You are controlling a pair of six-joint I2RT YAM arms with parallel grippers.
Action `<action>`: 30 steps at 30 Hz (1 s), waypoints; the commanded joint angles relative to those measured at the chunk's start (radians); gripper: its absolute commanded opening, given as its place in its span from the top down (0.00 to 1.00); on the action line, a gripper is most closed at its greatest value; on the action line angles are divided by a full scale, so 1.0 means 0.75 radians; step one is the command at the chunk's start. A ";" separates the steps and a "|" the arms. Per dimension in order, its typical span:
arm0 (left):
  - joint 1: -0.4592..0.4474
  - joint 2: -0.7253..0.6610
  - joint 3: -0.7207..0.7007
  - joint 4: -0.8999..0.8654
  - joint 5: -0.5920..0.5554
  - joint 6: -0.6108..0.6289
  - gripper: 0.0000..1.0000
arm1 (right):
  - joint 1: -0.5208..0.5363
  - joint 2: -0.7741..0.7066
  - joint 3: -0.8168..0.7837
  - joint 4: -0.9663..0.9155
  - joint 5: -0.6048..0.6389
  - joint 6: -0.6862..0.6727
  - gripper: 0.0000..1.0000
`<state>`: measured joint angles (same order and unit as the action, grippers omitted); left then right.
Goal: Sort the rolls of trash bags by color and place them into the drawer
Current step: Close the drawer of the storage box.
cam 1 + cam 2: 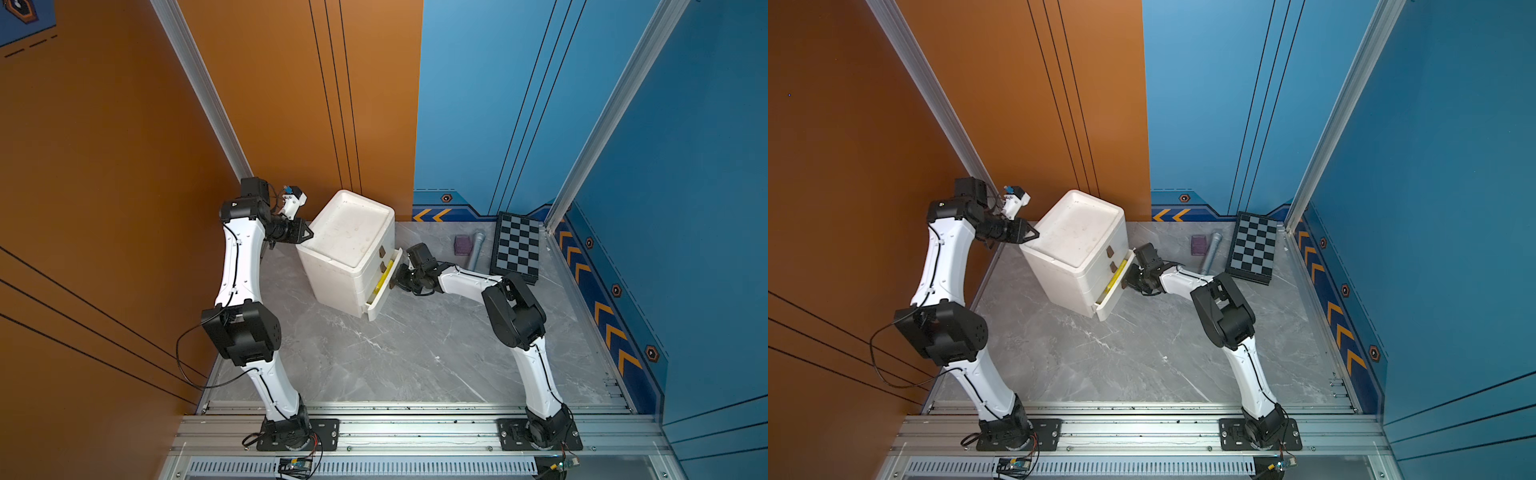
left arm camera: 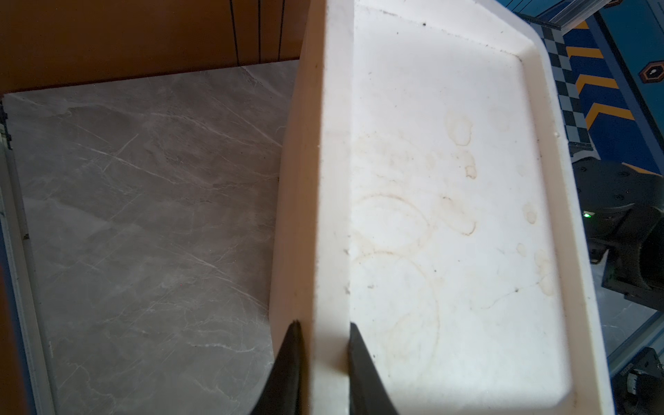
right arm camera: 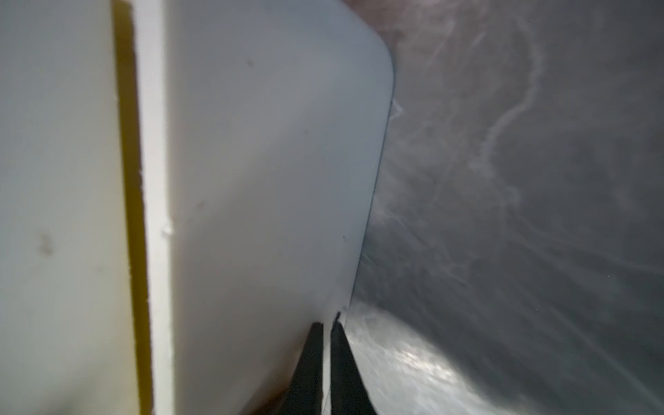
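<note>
In both top views, looks steeply down from high above the near rail (image 1: 415, 432), far off, over the whole marble tabletop (image 1: 415, 353); nearly identical framing. At the left wrist, sits close over the white drawer cabinet (image 2: 449, 179), facing along its top toward the chessboard (image 2: 567, 104). At the right wrist, hugs the front of the bottom drawer (image 3: 269, 179), blurred. Shares cabinet and tabletop throughout.

orange wall (image 1: 104, 166) left | blue wall (image 1: 498, 104) behind, right | grey marbled tabletop (image 1: 395, 353) | lighting apparently even
</note>
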<state>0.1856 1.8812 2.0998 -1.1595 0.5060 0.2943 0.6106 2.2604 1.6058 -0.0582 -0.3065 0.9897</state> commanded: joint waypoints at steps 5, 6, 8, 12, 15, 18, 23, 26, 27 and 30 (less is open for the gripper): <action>-0.071 -0.082 0.055 0.041 0.307 -0.105 1.00 | 0.079 0.108 0.075 0.362 -0.083 0.197 0.88; -0.072 -0.086 0.052 0.040 0.305 -0.103 1.00 | 0.086 0.114 0.081 0.394 -0.084 0.211 0.88; -0.075 -0.095 0.040 0.040 0.295 -0.102 1.00 | 0.092 0.123 0.090 0.427 -0.088 0.233 0.87; -0.074 -0.107 0.029 0.040 0.271 -0.096 1.00 | 0.093 0.094 0.059 0.440 -0.089 0.236 0.86; -0.067 -0.114 0.037 0.040 0.263 -0.086 1.00 | 0.086 0.029 -0.028 0.476 -0.079 0.237 0.84; -0.060 -0.103 0.061 0.041 0.263 -0.068 1.00 | 0.078 -0.049 -0.133 0.511 -0.087 0.224 0.82; -0.055 -0.043 0.134 0.040 0.248 -0.056 0.97 | 0.091 -0.184 -0.287 0.474 -0.092 0.146 0.81; -0.053 -0.010 0.186 0.040 0.246 -0.073 0.91 | 0.112 -0.239 -0.359 0.462 -0.076 0.119 0.80; -0.054 0.001 0.204 0.040 0.246 -0.077 0.89 | 0.112 -0.239 -0.379 0.469 -0.072 0.120 0.80; -0.055 0.030 0.265 0.039 0.242 -0.095 0.84 | 0.188 -0.236 -0.381 0.474 -0.076 0.128 0.80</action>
<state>0.1734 1.9308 2.1948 -1.1942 0.4744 0.2947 0.7078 2.0964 1.3396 0.2741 -0.3447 1.1137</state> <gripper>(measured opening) 0.186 0.197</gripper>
